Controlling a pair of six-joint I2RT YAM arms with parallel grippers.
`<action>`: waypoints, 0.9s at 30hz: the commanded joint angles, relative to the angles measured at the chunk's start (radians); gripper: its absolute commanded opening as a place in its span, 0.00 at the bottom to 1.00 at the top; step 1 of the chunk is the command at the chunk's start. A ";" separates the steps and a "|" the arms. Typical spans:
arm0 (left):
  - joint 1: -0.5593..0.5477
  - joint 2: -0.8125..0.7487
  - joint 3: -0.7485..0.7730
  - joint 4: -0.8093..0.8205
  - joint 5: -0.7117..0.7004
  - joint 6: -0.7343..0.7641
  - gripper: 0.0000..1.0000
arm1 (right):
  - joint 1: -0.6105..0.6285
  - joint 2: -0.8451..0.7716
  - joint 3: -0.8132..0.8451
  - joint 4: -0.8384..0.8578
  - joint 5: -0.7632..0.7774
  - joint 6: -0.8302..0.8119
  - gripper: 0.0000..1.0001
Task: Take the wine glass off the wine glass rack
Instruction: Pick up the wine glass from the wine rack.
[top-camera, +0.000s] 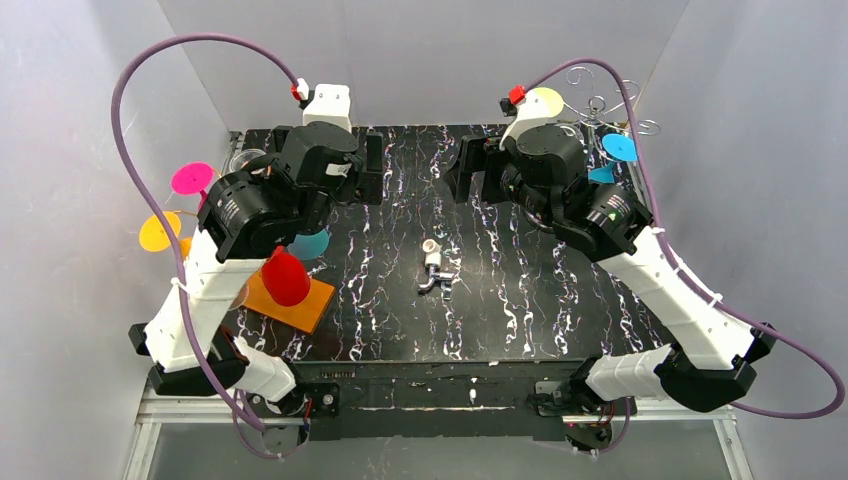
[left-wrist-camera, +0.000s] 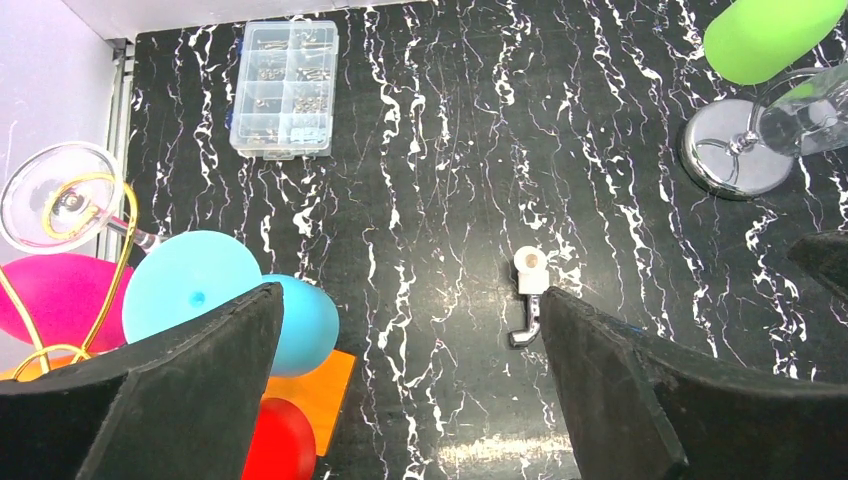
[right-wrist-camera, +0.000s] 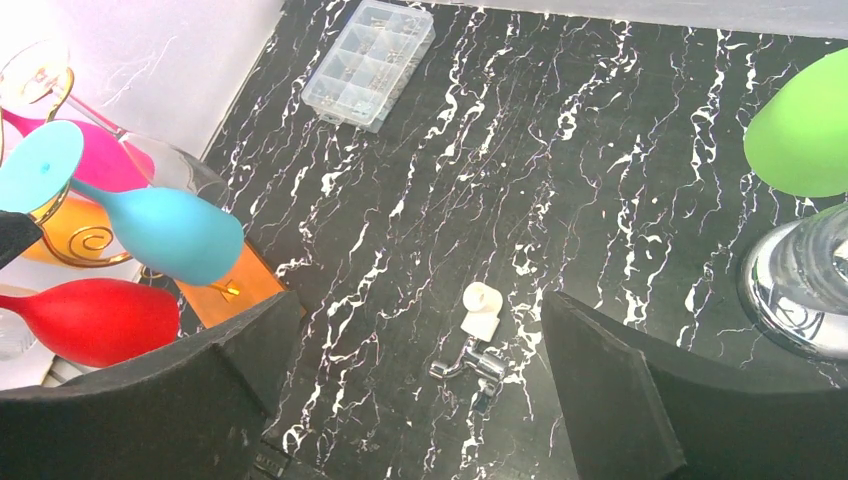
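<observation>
Far left of the small metal fitting (top-camera: 434, 268), which lies mid-counter (top-camera: 560, 330), stands a gold wire rack (left-wrist-camera: 126, 240) on an orange base plate (left-wrist-camera: 325, 385). It carries a clear wine glass (left-wrist-camera: 60, 195), a pink wine glass (left-wrist-camera: 55, 295), a blue wine glass (left-wrist-camera: 190, 280) and a red wine glass (left-wrist-camera: 280, 440).

The left gripper (left-wrist-camera: 410, 300) hangs above the counter with its fingers spread wide and nothing between them. In its wrist view the blue wine glass sits just left of the gripper, partly hidden behind the left finger, and contact cannot be judged. The fitting shows inside the gap.

The right gripper (right-wrist-camera: 420, 300) is likewise spread wide and empty, with the fitting framed between its fingers.

Far right of the fitting, a silver rack (left-wrist-camera: 735, 150) bears a green wine glass (left-wrist-camera: 770, 35).
</observation>
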 joint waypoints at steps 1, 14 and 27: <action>-0.001 -0.041 0.006 -0.025 -0.053 -0.011 0.99 | 0.006 -0.023 -0.002 0.037 0.012 -0.004 1.00; 0.000 -0.038 0.021 -0.071 -0.065 -0.036 0.99 | 0.006 0.031 -0.014 0.076 -0.091 0.033 1.00; -0.001 -0.136 0.004 -0.093 -0.099 -0.056 0.99 | 0.027 0.237 0.020 0.275 -0.460 0.207 1.00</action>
